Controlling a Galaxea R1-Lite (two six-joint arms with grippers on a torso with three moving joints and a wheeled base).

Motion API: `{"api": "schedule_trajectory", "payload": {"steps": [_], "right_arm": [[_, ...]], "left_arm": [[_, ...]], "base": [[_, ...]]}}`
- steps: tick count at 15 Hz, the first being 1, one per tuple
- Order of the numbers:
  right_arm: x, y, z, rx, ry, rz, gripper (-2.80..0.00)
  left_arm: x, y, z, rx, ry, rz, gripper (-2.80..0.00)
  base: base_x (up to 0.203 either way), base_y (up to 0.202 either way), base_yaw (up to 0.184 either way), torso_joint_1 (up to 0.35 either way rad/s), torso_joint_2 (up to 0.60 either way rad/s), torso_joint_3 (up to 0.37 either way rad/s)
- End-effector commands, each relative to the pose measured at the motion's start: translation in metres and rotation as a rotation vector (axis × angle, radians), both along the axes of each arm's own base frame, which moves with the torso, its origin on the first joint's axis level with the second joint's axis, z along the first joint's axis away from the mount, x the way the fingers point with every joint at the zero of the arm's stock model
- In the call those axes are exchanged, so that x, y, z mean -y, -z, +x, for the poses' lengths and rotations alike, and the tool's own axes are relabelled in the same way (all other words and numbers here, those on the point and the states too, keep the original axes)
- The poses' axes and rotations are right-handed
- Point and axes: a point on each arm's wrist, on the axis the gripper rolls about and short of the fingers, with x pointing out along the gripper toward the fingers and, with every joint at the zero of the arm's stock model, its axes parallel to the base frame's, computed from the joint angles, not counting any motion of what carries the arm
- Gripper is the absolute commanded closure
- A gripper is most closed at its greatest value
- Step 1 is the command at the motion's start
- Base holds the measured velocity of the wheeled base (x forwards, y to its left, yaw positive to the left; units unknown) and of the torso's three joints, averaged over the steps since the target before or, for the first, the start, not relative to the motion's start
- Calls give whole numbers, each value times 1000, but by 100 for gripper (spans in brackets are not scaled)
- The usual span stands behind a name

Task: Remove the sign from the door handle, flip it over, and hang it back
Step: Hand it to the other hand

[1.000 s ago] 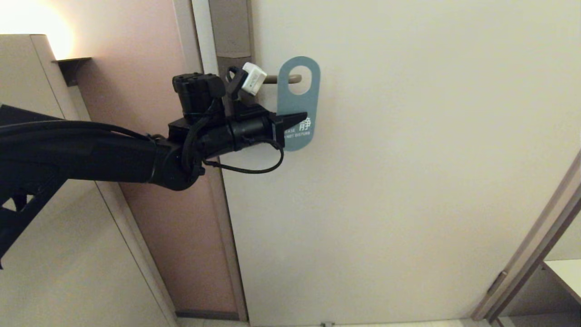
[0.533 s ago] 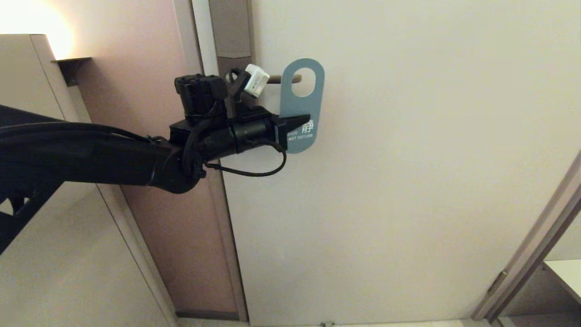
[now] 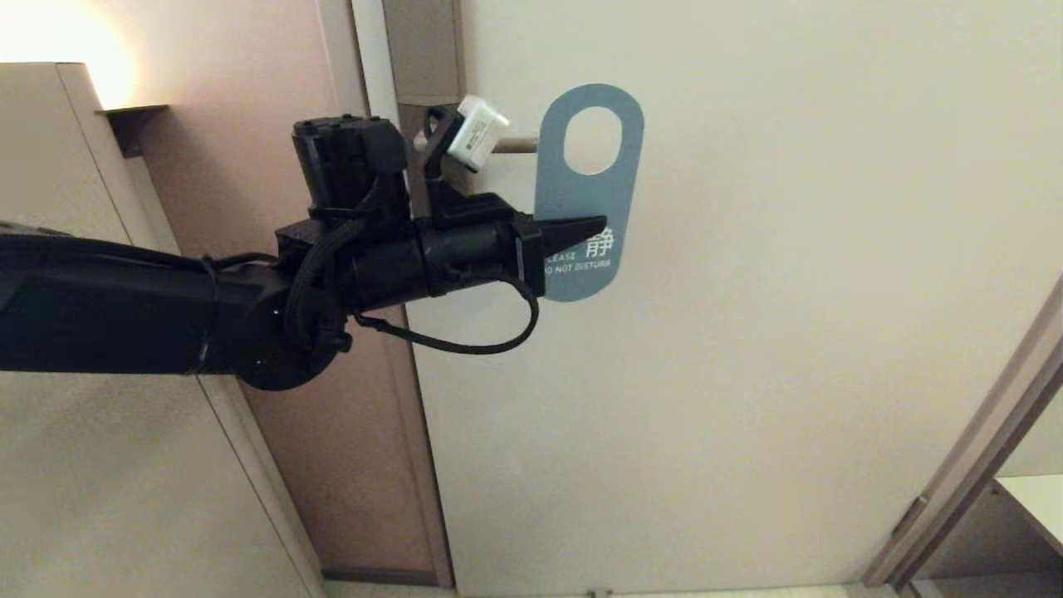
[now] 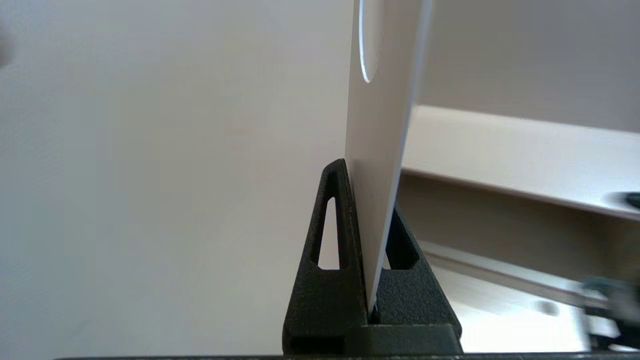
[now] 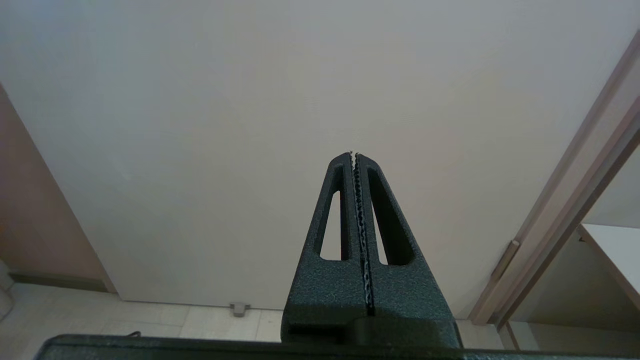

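Head view: left gripper (image 3: 581, 228) reaching in from the left, clamped on the lower part of the sign (image 3: 590, 195), just above the white lettering. Blue face with "DO NOT DISTURB" turned toward the camera. Sign held upright against the pale door (image 3: 789, 291), its oval hole showing only door surface. Short stretch of the door handle (image 3: 515, 145) visible between the white block on the wrist and the sign's left edge; handle end hidden behind the card, so whether the sign is fully clear of it cannot be told. Brown backplate (image 3: 423, 50) above the arm, at the door's edge. Pink wall (image 3: 274, 83) and a lit lamp glow at the upper left. Right arm not seen in this view.

Left wrist view: sign (image 4: 382, 150) seen almost edge-on, pinched between the two black fingers (image 4: 335, 240); pale reverse face visible, print not legible at this angle. Rim of the oval hole visible near the far end of the card. Handle not seen here.

Right wrist view: right gripper (image 5: 355, 155) clenched, toothed pads meeting along their whole length, nothing between them. Pointed at the bare lower door, with floor tiles (image 5: 150, 320) and a door stop (image 5: 239, 308) below. Sign and handle not seen here.

No containers in any view.
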Motion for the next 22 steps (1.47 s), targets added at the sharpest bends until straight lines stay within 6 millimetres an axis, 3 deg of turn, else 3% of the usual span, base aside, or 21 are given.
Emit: {"api": "schedule_trajectory", "payload": {"steps": [1,5,9,18,22], "right_arm": [[0,0,0,0,-1,-1,0],[0,0,0,0,-1,0,0],[0,0,0,0,-1,-1,0],[0,0,0,0,-1,-4,0],[0,0,0,0,-7,-11,0]], "left_arm": [[-6,-19,-19,-4,72,-37,0],[-14,-36,-51,-84,298,-68,0],[-10,-33,-65,-130,418,-51,0],[1,14,-60,-221,551,-6,0],[21,33,-53,-250,590,-19,0]], "base": [[0,0,0,0,0,0],[0,0,0,0,0,0],[0,0,0,0,0,0],[0,0,0,0,0,0],[0,0,0,0,0,0]]}}
